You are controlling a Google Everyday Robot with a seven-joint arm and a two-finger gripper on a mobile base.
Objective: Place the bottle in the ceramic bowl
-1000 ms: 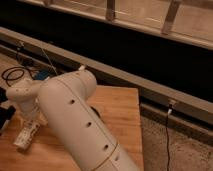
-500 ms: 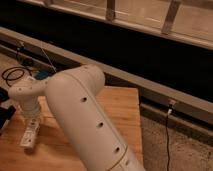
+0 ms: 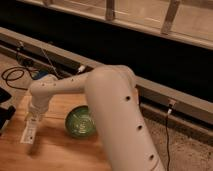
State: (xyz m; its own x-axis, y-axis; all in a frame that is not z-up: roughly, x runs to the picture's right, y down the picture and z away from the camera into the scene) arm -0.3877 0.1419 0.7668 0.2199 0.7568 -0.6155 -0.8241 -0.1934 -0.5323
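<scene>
The ceramic bowl [image 3: 81,122] sits on the wooden counter [image 3: 55,150], just to the left of my big white upper arm. It is round, glossy and green, with a darker rim, and its inside shows only its own pale swirl.

The bottle [image 3: 28,134] is to the left of the bowl and clearly apart from it, close to the counter's left side. It is a slim white shape, tilted so that its near end points down and to the left, and it throws a small shadow on the wood beneath it.

My gripper [image 3: 32,120] hangs from the wrist directly over the bottle's far end. My jaws are drawn narrow and closed on that end (my own wrist hides the exact spot where they meet the plastic). I cannot tell whether the bottle's near end touches the counter or is just off it.

The bottle's side looks pale and plain from here, and I can read no brand, label or writing on it or on the bowl.

Past the counter's far left corner, a loop of black cable [image 3: 12,75] lies on the floor. A dark object [image 3: 4,117] shows at the left edge. To the right, a thin cord [image 3: 167,135] runs down from a plug on the long low ledge.
</scene>
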